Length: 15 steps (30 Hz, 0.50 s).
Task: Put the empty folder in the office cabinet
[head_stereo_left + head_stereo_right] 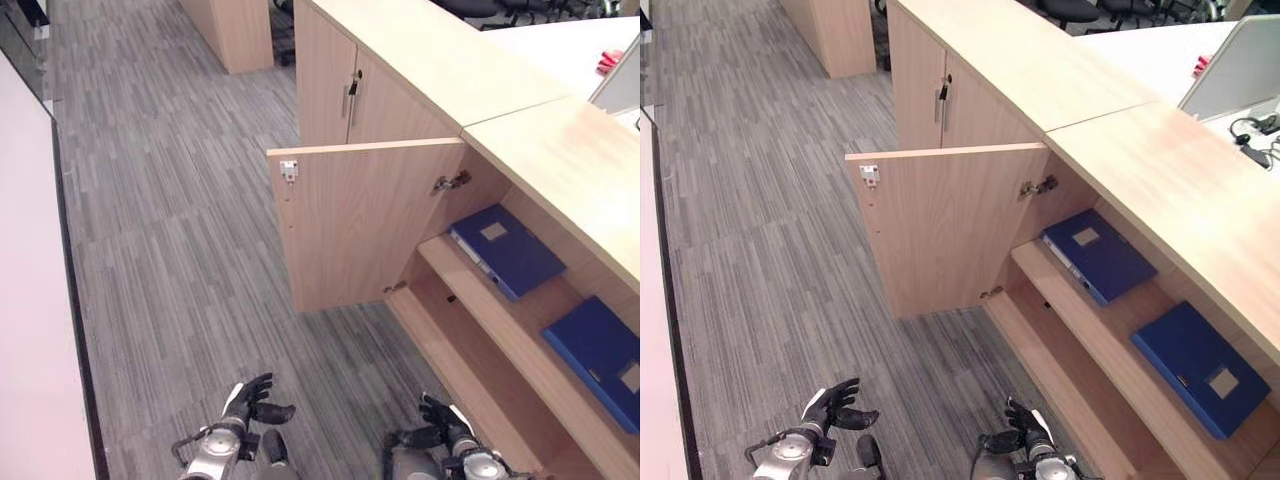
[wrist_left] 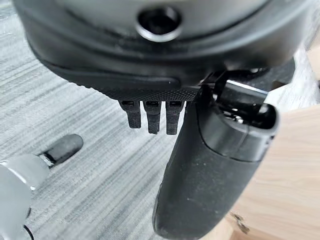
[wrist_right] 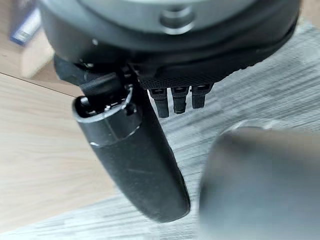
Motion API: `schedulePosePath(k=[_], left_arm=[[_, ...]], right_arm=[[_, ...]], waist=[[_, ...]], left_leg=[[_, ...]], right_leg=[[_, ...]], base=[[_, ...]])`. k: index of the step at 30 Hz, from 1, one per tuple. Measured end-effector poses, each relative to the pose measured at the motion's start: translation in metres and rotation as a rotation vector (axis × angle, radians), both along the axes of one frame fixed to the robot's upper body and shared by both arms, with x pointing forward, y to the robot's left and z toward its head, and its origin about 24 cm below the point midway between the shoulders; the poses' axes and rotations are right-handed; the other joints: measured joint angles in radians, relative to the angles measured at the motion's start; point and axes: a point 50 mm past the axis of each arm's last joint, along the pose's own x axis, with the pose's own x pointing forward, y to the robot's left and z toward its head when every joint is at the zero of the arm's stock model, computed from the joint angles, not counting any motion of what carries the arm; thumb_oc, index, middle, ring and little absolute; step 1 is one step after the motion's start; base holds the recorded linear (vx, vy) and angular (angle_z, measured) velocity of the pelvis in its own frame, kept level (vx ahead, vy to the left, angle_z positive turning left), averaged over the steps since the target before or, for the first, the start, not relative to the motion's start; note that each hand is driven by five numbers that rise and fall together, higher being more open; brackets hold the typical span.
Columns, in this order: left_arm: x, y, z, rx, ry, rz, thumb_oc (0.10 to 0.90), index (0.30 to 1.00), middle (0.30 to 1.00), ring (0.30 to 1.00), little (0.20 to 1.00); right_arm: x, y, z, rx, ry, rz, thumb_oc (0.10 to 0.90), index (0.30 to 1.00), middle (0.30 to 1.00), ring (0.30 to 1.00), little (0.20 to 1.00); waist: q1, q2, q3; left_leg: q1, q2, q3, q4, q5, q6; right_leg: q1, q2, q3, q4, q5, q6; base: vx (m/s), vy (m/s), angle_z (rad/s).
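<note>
Both hands hang low over the grey carpet point(image 1: 180, 250), empty: the left hand point(image 1: 250, 400) has its fingers loosely spread and relaxed, thumb out, gripping nothing, and the right hand point(image 1: 440, 420) matches it, fingers loose, thumb standing clear, nothing in its grasp. Just beyond the right hand, up and to its right, sits the open office cabinet point(image 1: 520, 130), its door point(image 1: 360, 225) swung wide towards the space ahead of the two hands. Inside, on the upper shelf point(image 1: 500, 320), two blue folders lie flat: the nearer folder point(image 1: 600, 355) rests well past the right hand on its right side, and the farther folder point(image 1: 505, 250) lies deeper along the same shelf, close to the door's hinge point(image 1: 450, 182), the two apart from each other. A lower shelf point(image 1: 450, 350) runs beneath, nearest the right hand.
</note>
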Motion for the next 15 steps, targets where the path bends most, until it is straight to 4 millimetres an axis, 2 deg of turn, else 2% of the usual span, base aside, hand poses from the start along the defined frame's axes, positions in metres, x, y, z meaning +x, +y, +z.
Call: schedulePosePath(k=[1,2,3,5,11,13,15], left_arm=[[-0.014,-0.014,-0.008,-0.039,0.028,-0.003,0.800,0.900,0.900,0.900,0.900],[-0.019,-0.016,-0.011,-0.047,0.044,0.000,0.800,0.900,0.900,0.900,0.900],[-0.032,-0.021,-0.017,-0.063,0.082,0.009,0.800,0.900,0.900,0.900,0.900],[-0.046,-0.025,-0.023,-0.075,0.122,0.018,0.800,0.900,0.900,0.900,0.900],[-0.050,-0.027,-0.024,-0.071,0.128,-0.006,0.800,0.900,0.900,0.900,0.900],[-0.047,-0.022,-0.019,-0.094,0.105,-0.020,0.800,0.900,0.900,0.900,0.900],[-0.041,-0.005,-0.014,-0.077,0.080,0.007,0.800,0.900,0.900,0.900,0.900]], right_arm=[[-0.008,-0.012,-0.004,-0.029,0.044,-0.026,0.800,0.900,0.900,0.900,0.900],[-0.009,-0.014,-0.005,-0.033,0.048,-0.030,0.800,0.900,0.900,0.900,0.900],[-0.013,-0.018,-0.005,-0.043,0.058,-0.032,0.800,0.900,0.900,0.900,0.900],[-0.016,-0.021,-0.005,-0.052,0.066,-0.032,0.800,0.900,0.900,0.900,0.900],[-0.030,-0.025,-0.008,-0.059,0.098,-0.043,0.800,0.900,0.900,0.900,0.900],[-0.035,-0.028,-0.009,-0.059,0.110,-0.055,0.800,0.900,0.900,0.900,0.900],[-0.040,-0.032,-0.009,-0.066,0.115,-0.070,0.800,0.900,0.900,0.900,0.900]], waist=[[-0.002,0.047,-0.009],[-0.003,0.053,-0.010],[-0.004,0.071,-0.020],[-0.009,0.081,-0.030],[-0.013,0.045,-0.080],[-0.012,0.035,-0.093],[-0.017,0.031,-0.116]], left_leg=[[0.014,0.003,0.009,0.000,-0.006,-0.011],[0.019,0.005,0.013,0.000,-0.007,-0.015],[0.032,0.009,0.016,0.000,-0.003,-0.022],[0.041,0.012,0.018,0.004,-0.005,-0.025],[0.058,0.007,-0.002,0.004,-0.013,-0.034],[0.074,0.006,-0.003,0.001,-0.019,-0.041],[0.084,0.007,0.001,0.000,-0.024,-0.043]], right_leg=[[0.026,0.012,-0.002,-0.029,0.003,0.001],[0.036,0.017,-0.001,-0.040,0.008,0.001],[0.057,0.019,-0.004,-0.066,0.018,-0.004],[0.085,0.026,-0.016,-0.100,0.033,-0.011],[0.158,0.035,-0.039,-0.189,0.061,-0.013],[0.176,0.031,-0.045,-0.200,0.064,-0.013],[0.183,0.030,-0.043,-0.200,0.058,-0.005]], base=[[0.10,-0.058,0.43],[0.07,-0.044,-0.09],[0.08,-0.054,-0.11],[0.08,-0.072,-0.01],[0.06,-0.052,0.10],[0.04,-0.001,0.01],[0.04,-0.001,-0.04]])
